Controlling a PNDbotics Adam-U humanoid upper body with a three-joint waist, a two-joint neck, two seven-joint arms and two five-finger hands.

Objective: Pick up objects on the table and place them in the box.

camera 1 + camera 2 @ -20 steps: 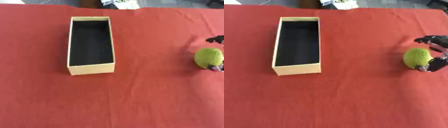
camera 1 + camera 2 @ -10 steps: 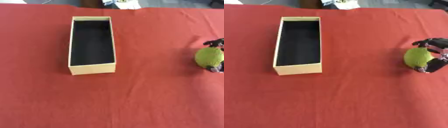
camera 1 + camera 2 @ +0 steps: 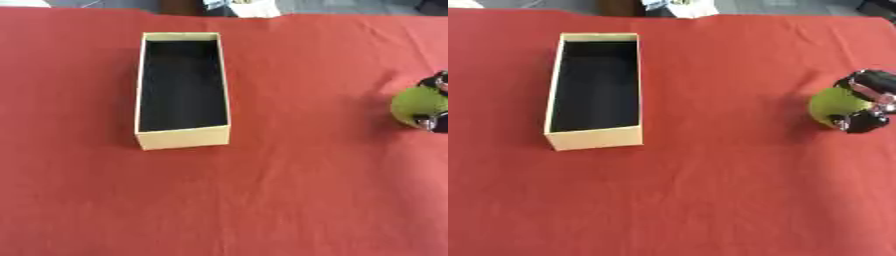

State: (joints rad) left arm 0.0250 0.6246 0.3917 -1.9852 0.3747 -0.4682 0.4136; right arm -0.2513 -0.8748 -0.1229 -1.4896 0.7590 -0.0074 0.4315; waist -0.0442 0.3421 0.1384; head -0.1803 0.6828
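Observation:
A round green object (image 3: 835,104) sits on the red tablecloth at the right edge. My right hand (image 3: 870,102) wraps it from the right, fingers curled over its top and the thumb under its front. The long cream box (image 3: 595,89), open on top with a dark inside and nothing in it, lies well to the left. My left hand shows in neither view.
The red cloth (image 3: 710,190) covers the whole table. Beyond the far edge stand a pale object (image 3: 689,7) and some dark shapes.
My right hand's fingers have closed down round the green object, which has shifted slightly. The view has also moved a little.

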